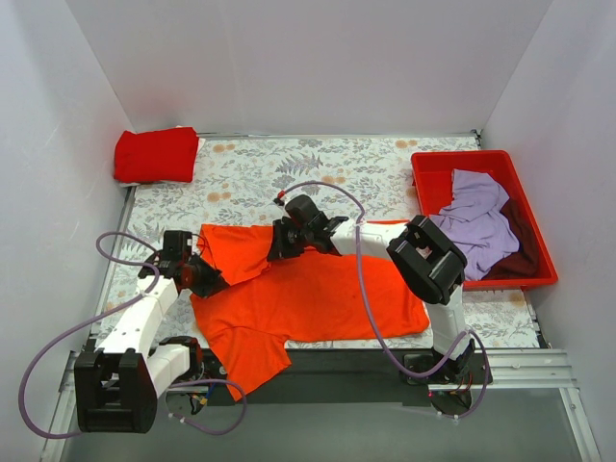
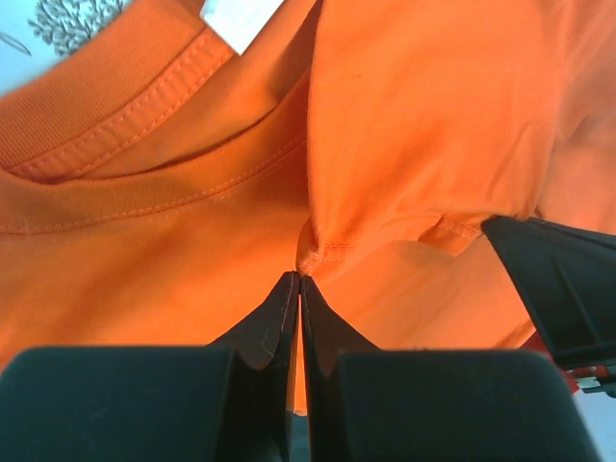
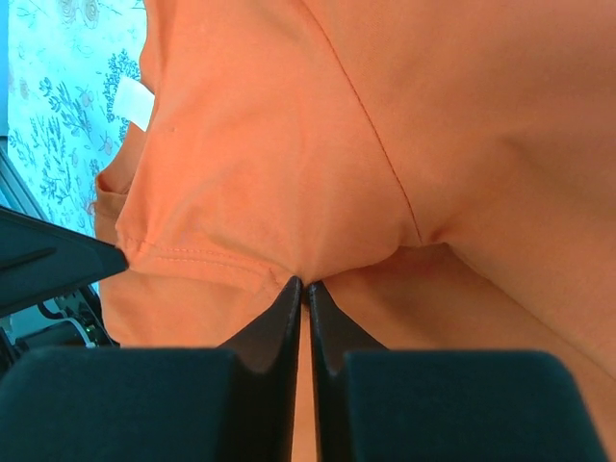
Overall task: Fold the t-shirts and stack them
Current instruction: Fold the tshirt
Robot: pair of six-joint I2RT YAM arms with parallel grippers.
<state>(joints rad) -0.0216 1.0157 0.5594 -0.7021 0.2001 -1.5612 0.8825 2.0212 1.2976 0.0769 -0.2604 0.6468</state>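
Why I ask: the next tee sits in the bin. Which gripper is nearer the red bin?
Right. The right gripper grips the orange t-shirt mid-table, left of the red bin; the left gripper grips it farther left.

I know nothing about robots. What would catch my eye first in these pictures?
The bright orange t-shirt sprawls across the middle of the flowery table, with the left gripper and right gripper each pinched shut on its cloth. Next, a folded red t-shirt sits at the far left corner. A red bin on the right holds a lavender t-shirt over a dark maroon one.
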